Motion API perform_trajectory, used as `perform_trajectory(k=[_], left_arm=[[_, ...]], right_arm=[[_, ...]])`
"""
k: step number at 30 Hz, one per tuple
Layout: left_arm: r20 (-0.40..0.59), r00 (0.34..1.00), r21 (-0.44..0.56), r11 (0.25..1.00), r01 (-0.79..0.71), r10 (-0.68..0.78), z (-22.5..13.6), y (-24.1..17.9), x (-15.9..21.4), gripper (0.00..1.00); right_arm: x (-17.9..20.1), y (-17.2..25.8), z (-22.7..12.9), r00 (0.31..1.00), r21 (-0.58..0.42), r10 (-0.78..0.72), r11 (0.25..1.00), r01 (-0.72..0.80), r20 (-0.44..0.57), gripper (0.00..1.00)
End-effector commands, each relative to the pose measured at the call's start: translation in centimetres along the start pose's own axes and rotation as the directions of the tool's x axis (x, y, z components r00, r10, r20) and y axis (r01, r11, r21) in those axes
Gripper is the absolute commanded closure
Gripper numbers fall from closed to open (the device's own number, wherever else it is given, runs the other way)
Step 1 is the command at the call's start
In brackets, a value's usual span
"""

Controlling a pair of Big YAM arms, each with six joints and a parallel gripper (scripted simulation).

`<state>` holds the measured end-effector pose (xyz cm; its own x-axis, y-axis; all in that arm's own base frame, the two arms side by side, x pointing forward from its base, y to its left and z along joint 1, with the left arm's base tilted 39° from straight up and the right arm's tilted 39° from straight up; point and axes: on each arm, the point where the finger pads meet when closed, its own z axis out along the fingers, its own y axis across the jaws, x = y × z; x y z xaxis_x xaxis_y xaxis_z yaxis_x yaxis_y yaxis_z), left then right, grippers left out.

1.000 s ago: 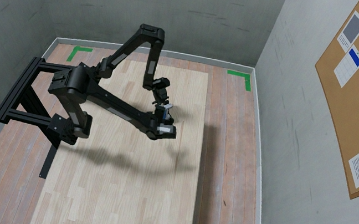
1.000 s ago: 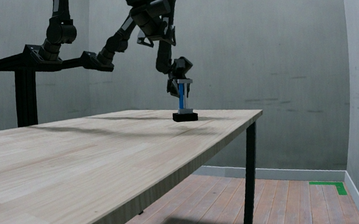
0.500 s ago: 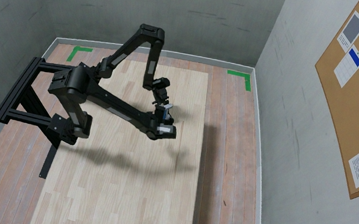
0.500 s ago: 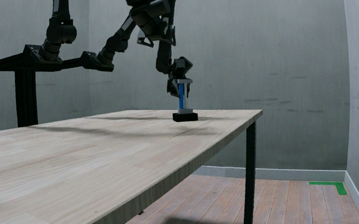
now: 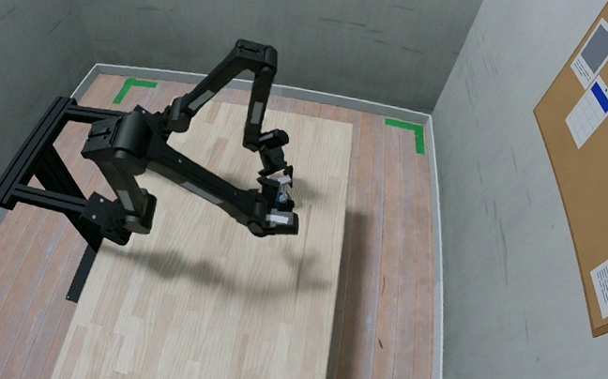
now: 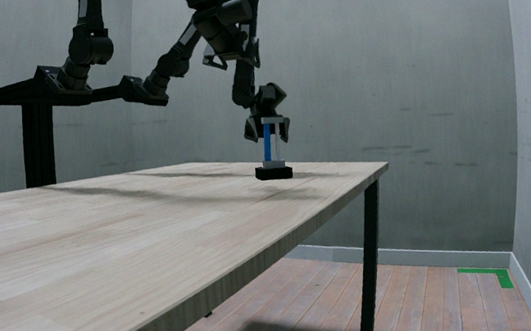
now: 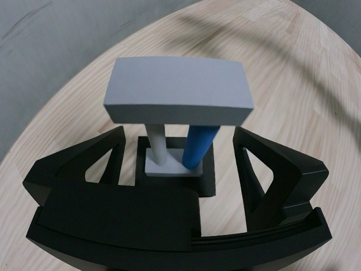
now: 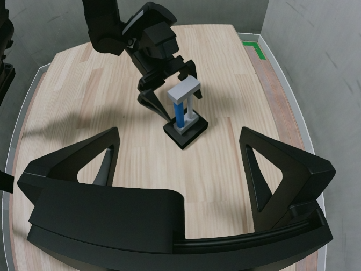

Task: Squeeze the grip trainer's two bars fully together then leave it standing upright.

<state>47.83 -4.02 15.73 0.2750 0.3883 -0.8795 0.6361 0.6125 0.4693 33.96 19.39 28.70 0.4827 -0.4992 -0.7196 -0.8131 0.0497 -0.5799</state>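
The grip trainer point(image 6: 272, 119) point(image 7: 178, 81) point(image 8: 185, 87) stands upright on the table point(image 5: 192, 334) point(image 6: 101, 266), its black base point(image 6: 274, 173) point(image 7: 207, 185) point(image 8: 184, 142) flat. Its blue bar point(image 6: 267, 142) point(image 7: 200, 145) point(image 8: 179, 115) and pale grey bar point(image 6: 278, 141) point(image 7: 157, 145) point(image 8: 189, 106) stand apart with a clear gap. My left gripper point(image 6: 268, 139) point(image 7: 179, 133) point(image 8: 186, 109) is open, one finger on each side of the bars, touching neither in the left wrist view. My right gripper point(image 6: 241, 66) point(image 8: 179, 133) is open and empty, above and to one side of the trainer.
In the top view the right arm point(image 5: 193, 185) reaches over the table and partly hides the trainer. The left arm point(image 5: 257, 102) comes in behind it. The table's edge point(image 6: 242, 279) runs near the trainer, and grey walls stand around.
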Motion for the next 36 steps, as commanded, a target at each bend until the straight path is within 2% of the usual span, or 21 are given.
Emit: perform_trajectory(k=[1, 5, 10, 12, 17, 21, 36], left_arm=[[-0.01, 1.0, -0.022, 1.0, -0.005, 0.005, -2.6, 0.2, -0.4, 0.08], [-0.011, 1.0, -0.026, 1.0, -0.01, 0.01, -5.1, -0.4, -0.3, 0.08], [-0.004, 1.0, -0.025, 1.0, -0.015, 0.015, -9.1, 0.1, -0.3, 0.08], [-0.004, 1.0, -0.025, 1.0, -0.015, 0.015, -9.1, 0.1, -0.3, 0.08], [-0.008, 1.0, -0.035, 0.999, 0.015, -0.015, -12.7, 0.2, -0.6, 0.08], [-0.023, 0.994, -0.07, 0.992, 0.107, -0.109, -12.6, -0.4, -2.1, 0.08], [-0.089, 0.971, -0.217, 0.956, 0.197, -0.22, -11.3, -0.8, -6.0, 0.08]], right_arm=[[-1.1, -2.1, -0.2, 1.0, 0.027, -0.028, 0.999, 0.028, 0.009, 0.0], [-1.5, -1.1, -0.2, 0.998, -0.01, -0.042, 0.999, 0.043, 0.04, 0.0], [-2.9, 0.1, -0.4, 0.99, -0.057, -0.051, 0.997, 0.059, 0.129, 0.0], [-2.9, 0.1, -0.4, 0.99, -0.057, -0.051, 0.997, 0.059, 0.129, 0.0], [-3.7, 0.9, -0.6, 0.981, -0.083, -0.051, 0.994, 0.067, 0.185, 0.0], [-3.8, 1.0, -0.6, 0.98, -0.085, -0.051, 0.994, 0.068, 0.191, 0.0], [-3.8, 1.0, -0.6, 0.981, -0.084, -0.053, 0.994, 0.07, 0.189, 0.0]])
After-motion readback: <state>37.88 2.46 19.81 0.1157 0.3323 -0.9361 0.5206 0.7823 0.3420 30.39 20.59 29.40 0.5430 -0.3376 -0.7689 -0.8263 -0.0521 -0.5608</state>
